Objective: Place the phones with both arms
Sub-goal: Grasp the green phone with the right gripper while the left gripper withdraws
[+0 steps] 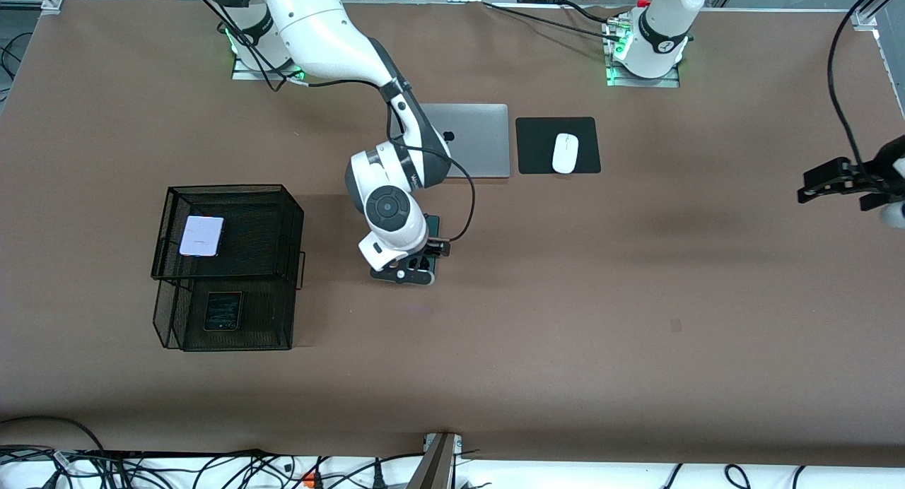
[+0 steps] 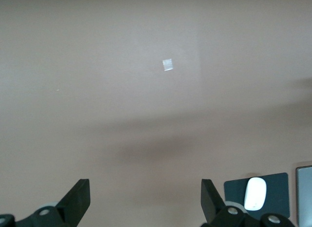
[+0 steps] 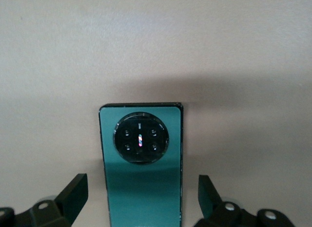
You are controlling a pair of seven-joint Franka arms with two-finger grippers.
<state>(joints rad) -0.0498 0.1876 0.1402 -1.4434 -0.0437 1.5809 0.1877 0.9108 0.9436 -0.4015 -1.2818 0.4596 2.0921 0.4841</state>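
Observation:
A long green phone [image 3: 141, 202] with a round camera ring lies flat on the brown table, near the middle. My right gripper [image 3: 141, 185] hangs open low over it, one finger on each long side and apart from the edges. In the front view the right gripper [image 1: 403, 271] covers most of that phone [image 1: 433, 226]. A pale lilac phone [image 1: 201, 236] lies on the upper tier of a black mesh rack [image 1: 297, 213], and a black phone [image 1: 223, 311] lies on its lower tier. My left gripper [image 1: 813, 189] waits open and holds nothing over bare table at the left arm's end [image 2: 145, 188].
A silver laptop [image 1: 470, 139] lies shut near the robots' bases, farther from the front camera than the green phone. Beside it a white mouse [image 1: 565, 152] sits on a black pad [image 1: 590, 132]. The mouse [image 2: 255, 194] also shows in the left wrist view.

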